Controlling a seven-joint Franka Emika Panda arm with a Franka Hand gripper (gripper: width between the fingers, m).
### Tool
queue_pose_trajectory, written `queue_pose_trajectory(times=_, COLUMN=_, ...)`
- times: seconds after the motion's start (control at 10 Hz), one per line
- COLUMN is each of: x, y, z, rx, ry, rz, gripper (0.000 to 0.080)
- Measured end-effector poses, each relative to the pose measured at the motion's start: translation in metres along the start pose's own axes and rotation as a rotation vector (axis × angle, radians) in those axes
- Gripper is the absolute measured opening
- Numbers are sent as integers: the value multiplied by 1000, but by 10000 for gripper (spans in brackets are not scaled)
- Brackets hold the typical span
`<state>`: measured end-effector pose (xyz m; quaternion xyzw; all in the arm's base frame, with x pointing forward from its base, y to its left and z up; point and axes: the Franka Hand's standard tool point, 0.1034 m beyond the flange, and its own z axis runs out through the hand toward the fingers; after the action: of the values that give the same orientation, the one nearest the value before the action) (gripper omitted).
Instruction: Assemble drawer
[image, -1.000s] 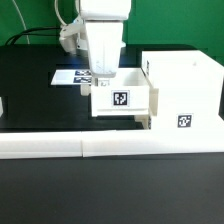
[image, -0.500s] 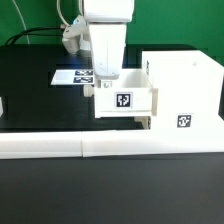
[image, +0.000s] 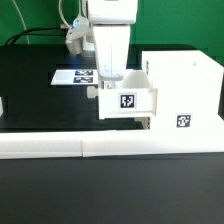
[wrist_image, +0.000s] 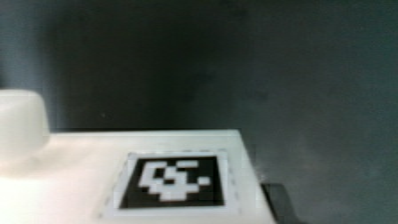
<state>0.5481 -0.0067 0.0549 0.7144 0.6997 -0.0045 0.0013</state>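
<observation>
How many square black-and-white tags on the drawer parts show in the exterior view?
2: one on the small white plastic tray under the gripper, one on the tall white casing toward the exterior view's right. Others may be hidden.

White plastic drawer part: lying under the camera, its flat pale face showing, blurred. Black-and-white square tag: sitting on that face, its pattern reading soft. Drawer knob: a rounded white form standing just beside the tag, touching the drawer part's edge; the fingers are showing nowhere. Dark table surface: lying beyond the part's edge.
</observation>
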Motion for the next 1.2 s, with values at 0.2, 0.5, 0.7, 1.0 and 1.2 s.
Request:
queue_pose_trajectory(times=0.2, x=0, y=0, z=1, rx=1, ry=0, rz=-1, gripper=42)
queue_pose_trajectory(times=0.5, x=1, y=-1, z=2, rx=3, ry=-3, rz=-11, gripper=42)
queue_pose_trajectory(times=0.7, x=1, y=-1, z=2, rx=3, ry=-6, rz=-17, gripper=42)
queue_pose_trajectory(times=1.0, x=0, y=-1, z=2, rx=3, ry=-6, rz=-16, gripper=42)
queue_pose_trajectory(times=1.2, x=4, y=0, z=1, rx=-1, ry=-9, rz=-27, gripper=42)
